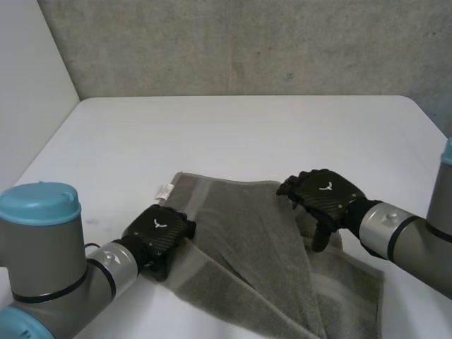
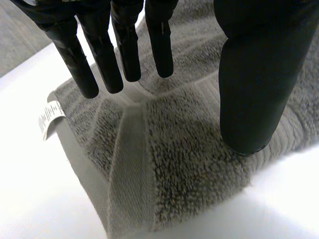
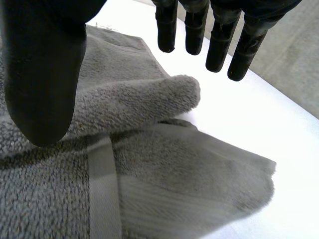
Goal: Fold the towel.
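- A grey terry-cloth towel (image 1: 254, 240) lies on the white surface (image 1: 247, 134), on the side nearest the robot and between its two arms.
- It is not lying flat. A broad flap is turned over on a slant across the middle and narrows towards the near edge. A flat woven band runs along the borders.
- The black left hand (image 1: 159, 233) sits at the towel's left edge, just short of the far-left corner, where a small white label (image 1: 164, 191) sticks out onto the surface.
- Seen from that wrist, its fingers (image 2: 107, 59) are straight and side by side, with the thumb held well apart. Nothing is pinched between them. I can't tell whether the tips touch the pile.
- The black right hand (image 1: 325, 194) is over the towel's right edge, where the cloth is bunched up.
- Seen from that wrist, its fingers (image 3: 219, 45) are straight and the thumb is spread wide. A rounded fold (image 3: 164, 97) of towel lies below the gap between them and is not gripped.
- A grey concrete wall (image 1: 247, 42) stands behind the surface.
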`<action>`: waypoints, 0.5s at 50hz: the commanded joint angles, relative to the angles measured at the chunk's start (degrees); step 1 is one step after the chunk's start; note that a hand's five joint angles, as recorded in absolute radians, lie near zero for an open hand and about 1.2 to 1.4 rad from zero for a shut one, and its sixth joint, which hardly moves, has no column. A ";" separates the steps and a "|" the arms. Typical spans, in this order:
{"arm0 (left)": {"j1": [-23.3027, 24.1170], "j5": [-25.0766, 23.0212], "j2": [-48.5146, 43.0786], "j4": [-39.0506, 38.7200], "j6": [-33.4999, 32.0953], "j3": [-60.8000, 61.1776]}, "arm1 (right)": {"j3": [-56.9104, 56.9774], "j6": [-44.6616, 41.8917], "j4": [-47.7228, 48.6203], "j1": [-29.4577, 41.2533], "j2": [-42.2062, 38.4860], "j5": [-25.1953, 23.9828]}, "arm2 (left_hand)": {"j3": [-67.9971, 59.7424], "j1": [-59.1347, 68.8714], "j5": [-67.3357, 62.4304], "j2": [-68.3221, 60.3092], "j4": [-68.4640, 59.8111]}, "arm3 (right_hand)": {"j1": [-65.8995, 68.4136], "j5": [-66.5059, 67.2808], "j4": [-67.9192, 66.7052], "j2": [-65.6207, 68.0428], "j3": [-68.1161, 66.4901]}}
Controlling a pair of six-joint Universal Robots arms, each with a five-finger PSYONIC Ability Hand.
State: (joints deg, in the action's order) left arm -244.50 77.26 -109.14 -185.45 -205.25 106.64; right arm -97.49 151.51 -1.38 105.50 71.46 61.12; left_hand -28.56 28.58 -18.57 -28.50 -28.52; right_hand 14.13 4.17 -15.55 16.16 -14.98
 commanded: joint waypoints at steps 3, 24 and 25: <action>-0.01 0.43 -2.48 -2.55 0.12 -0.73 | -5.26 0.02 -0.12 -4.69 5.97 -0.03 | -12.61 12.58 -12.59 -12.66 -12.64 | -2.70 -2.74 4.12 -4.73 3.55; 0.95 2.18 4.80 -3.87 2.04 -8.88 | -9.12 -0.51 -11.97 -11.19 13.00 -1.61 | -51.44 51.42 -51.43 -51.50 -51.48 | -2.36 -2.40 3.78 -4.40 3.21; 1.39 3.41 5.25 -3.78 3.27 -10.73 | -9.82 -0.25 -13.11 -11.10 13.44 -1.79 | -51.44 51.42 -51.43 -51.50 -51.48 | -2.37 -2.40 3.78 -4.40 3.21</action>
State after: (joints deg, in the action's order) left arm -244.23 78.44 -108.81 -189.30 -205.12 102.57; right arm -106.15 150.79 -9.21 94.20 84.44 59.90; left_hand -69.47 67.79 -58.54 -69.50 -69.45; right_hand 14.12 4.17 -15.56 16.16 -14.97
